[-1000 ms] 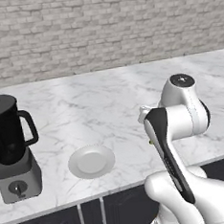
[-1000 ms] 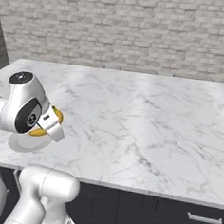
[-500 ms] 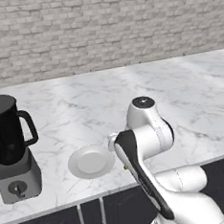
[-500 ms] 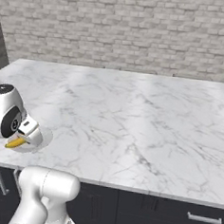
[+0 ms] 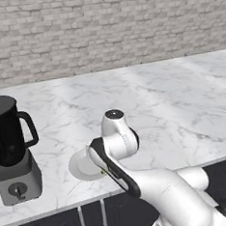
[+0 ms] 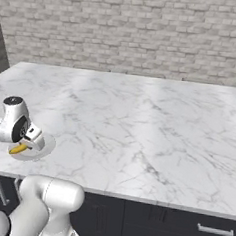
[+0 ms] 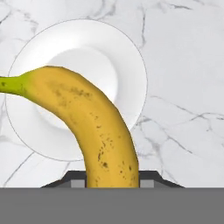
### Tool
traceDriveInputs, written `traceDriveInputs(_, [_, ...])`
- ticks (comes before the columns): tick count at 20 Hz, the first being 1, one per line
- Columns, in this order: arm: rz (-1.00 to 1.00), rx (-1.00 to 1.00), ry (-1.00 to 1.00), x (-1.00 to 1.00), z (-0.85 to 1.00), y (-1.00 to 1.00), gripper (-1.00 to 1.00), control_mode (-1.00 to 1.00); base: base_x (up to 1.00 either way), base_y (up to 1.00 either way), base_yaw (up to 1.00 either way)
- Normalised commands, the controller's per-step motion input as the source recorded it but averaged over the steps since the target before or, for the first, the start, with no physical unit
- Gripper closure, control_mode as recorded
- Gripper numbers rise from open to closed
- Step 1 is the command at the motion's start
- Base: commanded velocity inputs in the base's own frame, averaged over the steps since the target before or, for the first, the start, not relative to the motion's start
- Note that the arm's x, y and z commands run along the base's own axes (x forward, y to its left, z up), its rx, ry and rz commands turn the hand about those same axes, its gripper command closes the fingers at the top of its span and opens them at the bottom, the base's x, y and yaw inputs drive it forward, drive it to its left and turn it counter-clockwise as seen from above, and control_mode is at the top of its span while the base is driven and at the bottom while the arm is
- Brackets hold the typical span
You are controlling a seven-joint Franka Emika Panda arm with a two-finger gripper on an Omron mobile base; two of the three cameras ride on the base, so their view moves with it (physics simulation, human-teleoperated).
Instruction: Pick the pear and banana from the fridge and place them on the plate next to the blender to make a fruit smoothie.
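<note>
1. Marble tabletop (image 5: 172, 105), white with grey veins, carries a smooth round white plate (image 7: 124, 52) beside the black-jugged blender (image 5: 11, 148).
2. Claw (image 7: 111, 179) is closed on the curved, speckled yellow banana (image 7: 94, 118), holding it over the plate near the tabletop's front edge.

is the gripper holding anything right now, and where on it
Yes, the gripper holds the banana, gripped around its middle; the green stem end sticks out free over the white plate.
</note>
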Motion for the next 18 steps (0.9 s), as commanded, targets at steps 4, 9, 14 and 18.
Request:
traceDriveInputs(4, [0.02, -0.01, 0.05, 0.56, -0.64, 0.31, 1.0, -1.0, 0.0, 0.0, 0.0])
traceDriveInputs(9, [0.01, -0.01, 0.03, 0.52, -0.5, 0.29, 1.0, -1.0, 0.0, 0.0, 0.0])
traceDriveInputs(14, [0.0, -0.02, 0.01, 0.34, -0.24, 0.27, -1.0, -1.0, 0.0, 0.0, 0.0])
traceDriveInputs(18, [0.0, -0.02, 0.0, 0.05, -0.14, 0.08, -1.0, -1.0, 0.0, 0.0, 0.0])
